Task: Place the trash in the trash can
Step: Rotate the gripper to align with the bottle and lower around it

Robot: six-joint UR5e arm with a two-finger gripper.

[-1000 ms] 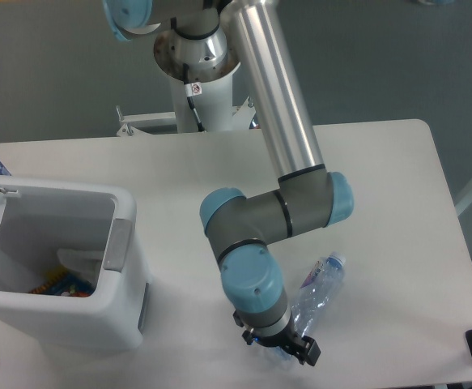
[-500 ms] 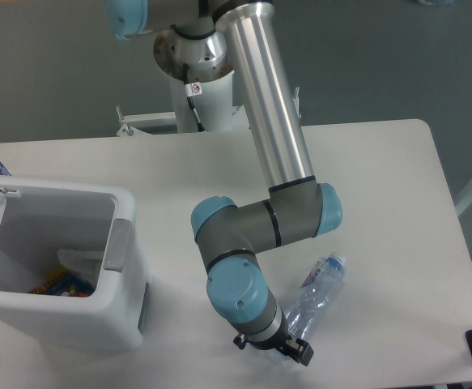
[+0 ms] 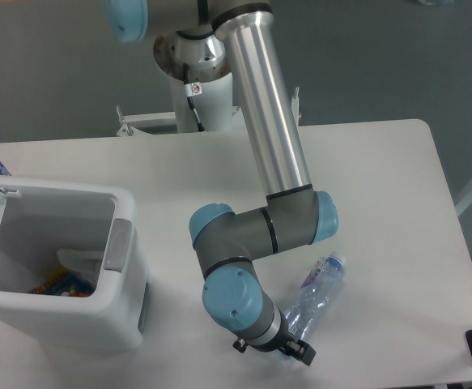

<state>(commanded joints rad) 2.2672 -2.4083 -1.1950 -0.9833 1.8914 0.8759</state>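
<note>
Reaching for the water bottle (image 3: 315, 296), the end effector (image 3: 278, 351) sits at its base, well right of the trash can (image 3: 122, 267); whether it is spread, I cannot tell; next comes gripping.

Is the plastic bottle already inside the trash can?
No, the plastic bottle lies on the table, right of the open trash can.

No legible text, brand, number or sign can be made out in this view.

The water bottle (image 3: 312, 296), lying at about 5 o'clock on the table (image 3: 381, 186), carries a bluish label, but its print is too small and blurred to read.

A small round sticker (image 3: 193, 89) with a red mark sits on the robot base (image 3: 195, 73) at 12 o'clock; its content is indistinct.

The trash can (image 3: 53, 267) at 9 o'clock shows no readable marking, and the colourful item inside it is unreadable.
</note>
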